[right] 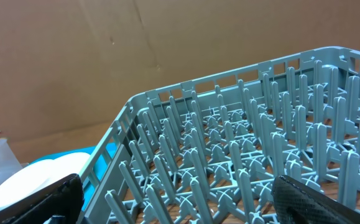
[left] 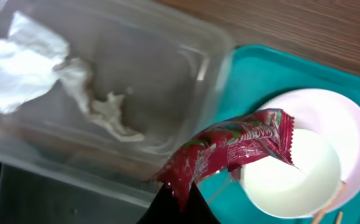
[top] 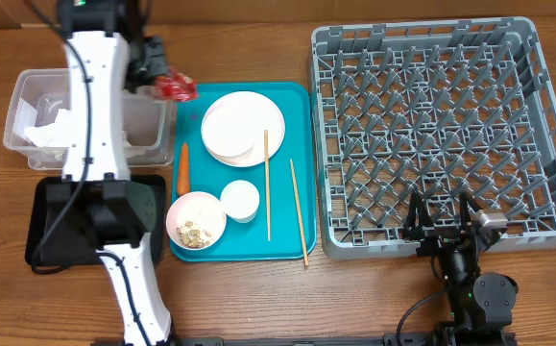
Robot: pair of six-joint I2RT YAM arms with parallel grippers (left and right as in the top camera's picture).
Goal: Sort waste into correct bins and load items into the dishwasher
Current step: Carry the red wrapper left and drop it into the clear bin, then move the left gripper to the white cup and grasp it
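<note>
Item: my work table [top: 258,308], brown wood-grain top, grain running left to right, filling the overhead view edge to edge.
Light: even and soft, faint shadows only.
Seen from my right wrist: plain brown panel [right: 74,56] at the back, faintly creased; wall or board, I cannot tell.

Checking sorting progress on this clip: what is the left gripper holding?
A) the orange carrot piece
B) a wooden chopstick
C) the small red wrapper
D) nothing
C: the left gripper is shut on the red wrapper, holding it up at the edge of the clear tub.
</note>
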